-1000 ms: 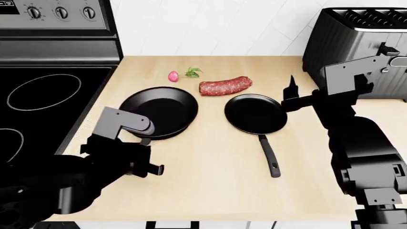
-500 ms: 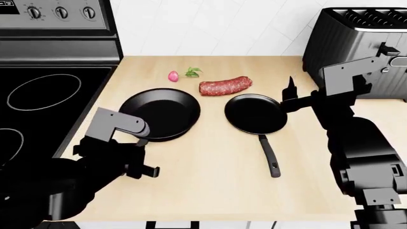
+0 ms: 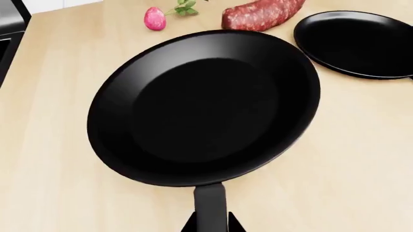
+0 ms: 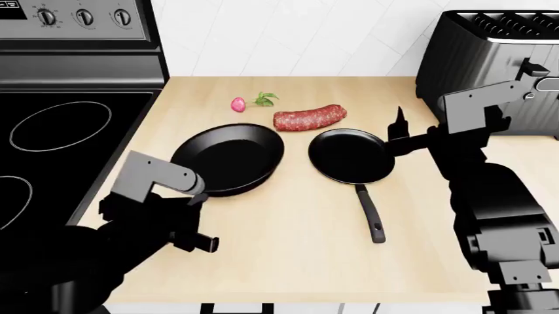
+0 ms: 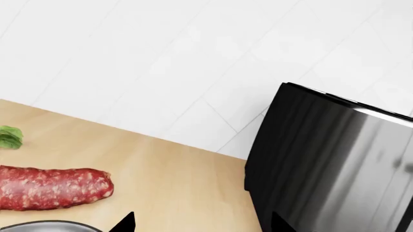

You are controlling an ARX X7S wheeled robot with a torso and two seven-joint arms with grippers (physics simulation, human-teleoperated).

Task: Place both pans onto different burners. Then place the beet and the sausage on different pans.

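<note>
The larger pan sits left of centre on the wooden counter, and its handle runs between the fingertips of my left gripper, which is shut on it. The smaller pan lies to its right, handle pointing toward me. Behind the pans are the beet with green leaves and the speckled sausage. My right gripper hovers open at the smaller pan's right rim, holding nothing. Two burners show as white circles on the black cooktop at the left.
A silver and black toaster stands at the back right, close to my right arm. The stove's control panel with knobs rises behind the cooktop. A white tiled wall backs the counter. My left arm hides the larger pan's handle in the head view.
The larger pan has shifted slightly right and looks bigger, as if raised off the counter. My left wrist has drawn back toward me. The right arm has not moved.
</note>
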